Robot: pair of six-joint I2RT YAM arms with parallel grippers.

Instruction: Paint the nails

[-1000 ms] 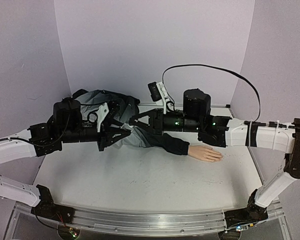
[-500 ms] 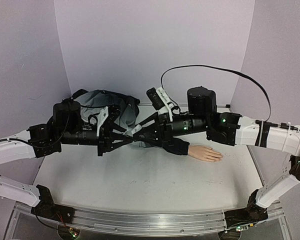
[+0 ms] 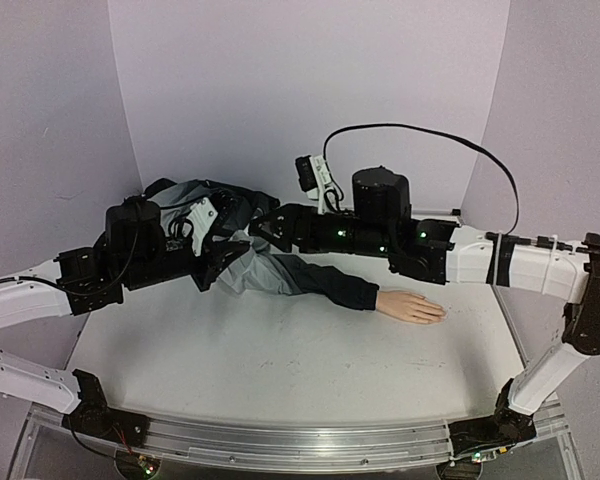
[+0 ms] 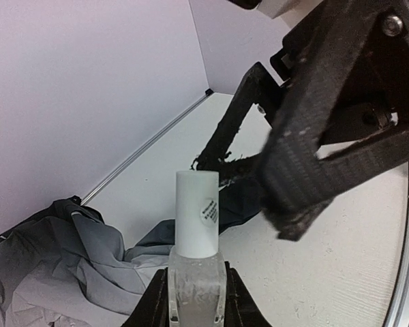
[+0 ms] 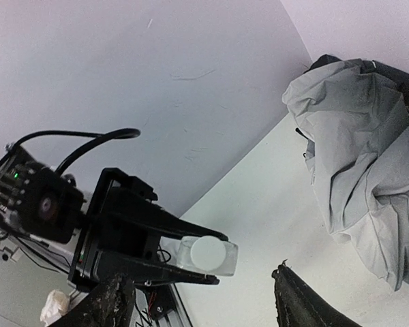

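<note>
A small bottle (image 4: pixel 196 279) of clear glass with a tall white cap (image 4: pixel 196 212) stands upright between the fingers of my left gripper (image 4: pixel 196 276), which is shut on it. In the right wrist view the cap (image 5: pixel 208 253) faces me end-on, a short way ahead of my right gripper (image 5: pixel 204 306), which is open and holds nothing. In the top view both grippers, left (image 3: pixel 223 252) and right (image 3: pixel 263 228), meet above the jacket. The pale mannequin hand (image 3: pixel 412 306) lies flat at the end of the dark sleeve (image 3: pixel 325 283). Its nails are too small to make out.
The crumpled grey jacket (image 3: pixel 205 200) is heaped against the back wall on the left (image 5: pixel 368 163). My right arm (image 3: pixel 460 255) stretches across above the sleeve. Walls close the table (image 3: pixel 280 360) on three sides.
My right gripper has gone from shut to open and has drawn up and back from the bottle. My left gripper has shifted slightly left with the bottle. The mannequin hand has not moved.
</note>
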